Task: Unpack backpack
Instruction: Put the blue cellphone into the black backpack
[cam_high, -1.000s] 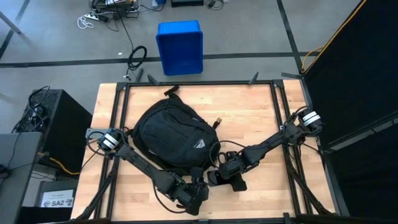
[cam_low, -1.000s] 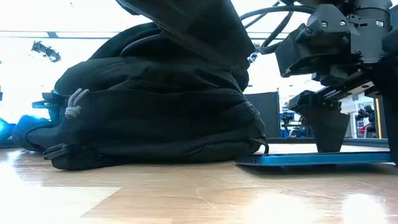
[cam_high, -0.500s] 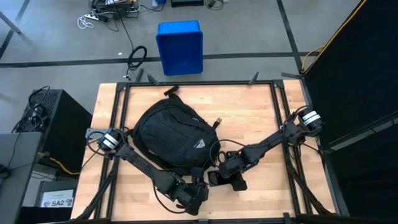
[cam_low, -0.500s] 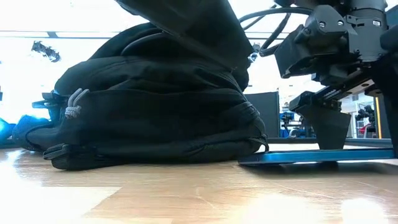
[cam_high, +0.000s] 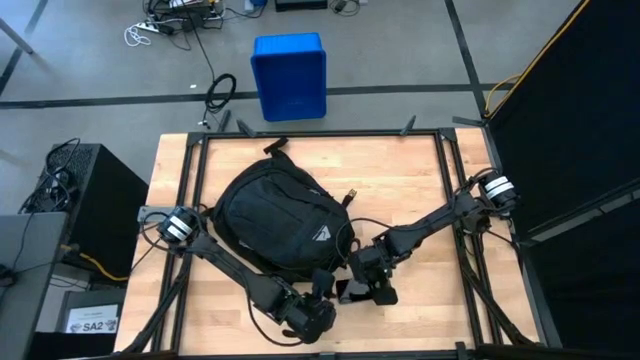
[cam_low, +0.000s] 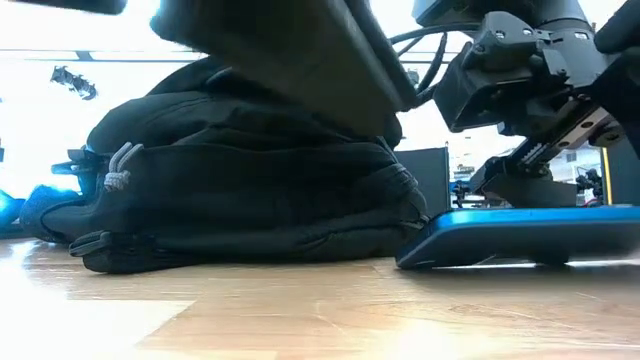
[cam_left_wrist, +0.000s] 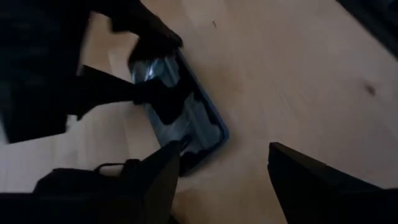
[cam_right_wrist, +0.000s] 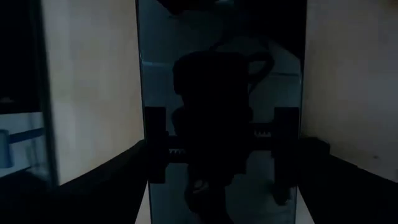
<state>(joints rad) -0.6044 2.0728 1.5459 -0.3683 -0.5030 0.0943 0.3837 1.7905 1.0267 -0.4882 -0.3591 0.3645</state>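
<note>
Blue-edged and glossy, a flat tablet (cam_low: 520, 236) sits clamped across its width in the right end effector (cam_high: 357, 291), one end on the wooden worktop (cam_high: 420, 190) and the other raised. The left end effector (cam_high: 322, 290), fingers apart and holding nothing, hangs at the tablet's 9 o'clock. At 11 o'clock from both, the black backpack (cam_high: 275, 215) lies flat mid-worktop, a blue bin (cam_high: 289, 75) on the floor at its 12 o'clock.

Both arms reach in toward the table's 6 o'clock edge. The left gripper (cam_high: 322, 292) sits raised, fingers spread; the right gripper (cam_high: 360, 290) at its 3 o'clock, fingers wide.
</note>
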